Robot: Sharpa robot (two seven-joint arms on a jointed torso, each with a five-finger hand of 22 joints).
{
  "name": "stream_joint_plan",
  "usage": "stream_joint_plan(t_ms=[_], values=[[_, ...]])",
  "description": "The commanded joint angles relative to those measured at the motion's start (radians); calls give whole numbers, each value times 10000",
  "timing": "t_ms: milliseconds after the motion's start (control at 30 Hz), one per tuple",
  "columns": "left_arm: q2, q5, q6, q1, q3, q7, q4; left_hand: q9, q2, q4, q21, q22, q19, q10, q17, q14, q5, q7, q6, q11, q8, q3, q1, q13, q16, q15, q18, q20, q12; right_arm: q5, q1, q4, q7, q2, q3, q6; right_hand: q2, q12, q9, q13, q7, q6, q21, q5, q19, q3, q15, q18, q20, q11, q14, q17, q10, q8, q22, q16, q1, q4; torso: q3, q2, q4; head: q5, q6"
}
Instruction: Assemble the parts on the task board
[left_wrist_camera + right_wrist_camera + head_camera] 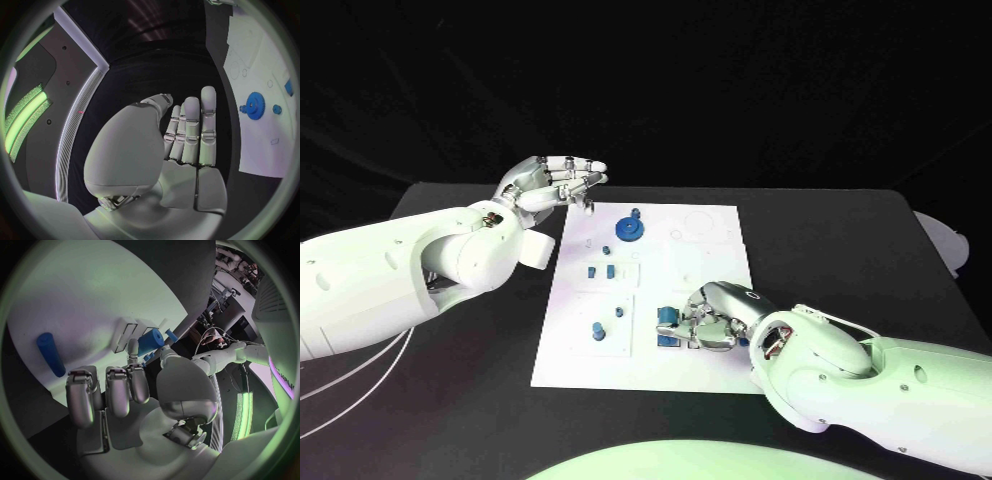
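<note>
The right hand [708, 322] hovers over a small blue peg [150, 341] at the near right part of the white board [704, 225], beside a white block [128, 333]. The peg looks like light, stiff, smooth plastic, likely slippery, so best held at mid-length. The left hand [557, 183] hovers empty, fingers apart, at the board's far left corner near a toothed blue gear [630, 230]

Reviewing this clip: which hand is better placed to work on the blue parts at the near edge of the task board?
The right hand, probably. Its fingers are above the task board, over a blue part at the near edge. The left hand is raised by the far corner, open and holding nothing.
</note>
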Motion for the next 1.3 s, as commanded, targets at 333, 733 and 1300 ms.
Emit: stream_joint_plan(t_ms=[333, 733, 1300], values=[[-13, 52, 148, 6, 6, 50, 42, -10, -20, -5, -68, -12, -65, -59, -9, -78, 29, 59, 18, -8, -52, 74, -58, -9, 53, 22, 68, -5, 60, -465, 0, 227, 22, -143, 1, -359, 138, -73, 39, 1221, 32, -112, 44, -14, 1046, -472, -25, -142, -28, -18, 863, 1611, 55, 125, 2628, 12, -66, -13, 3, -5, 4, -12, 2], [-41, 52, 147, 6, 6, 57, 52, -10, -20, -5, -68, -12, -65, -59, -9, -78, 29, 59, 18, -8, -52, 74, -58, -9, 53, 22, 68, -5, 60, -481, -2, 447, 283, -410, 3, -162, 513, 116, -23, 1462, -25, -181, 44, 944, 1046, -582, -68, -142, -64, -73, 889, 1744, 217, 221, 2628, 55, 2945, -74, 5, -1, -20, 22, 17], [-58, 52, 134, 6, 6, 62, 61, -10, -20, -5, -68, -12, -65, -59, -9, -78, 29, 59, 18, -8, -52, 74, -58, -9, 53, 22, 68, -5, 60, -571, -1, 124, 136, -209, 2, 86, 558, 237, -106, 1589, -78, -109, 44, 908, 1046, -635, -103, -142, -94, -118, 900, 1804, 304, 233, 2628, 73, 3803, -99, -10, -3, 8, 44, -43]])
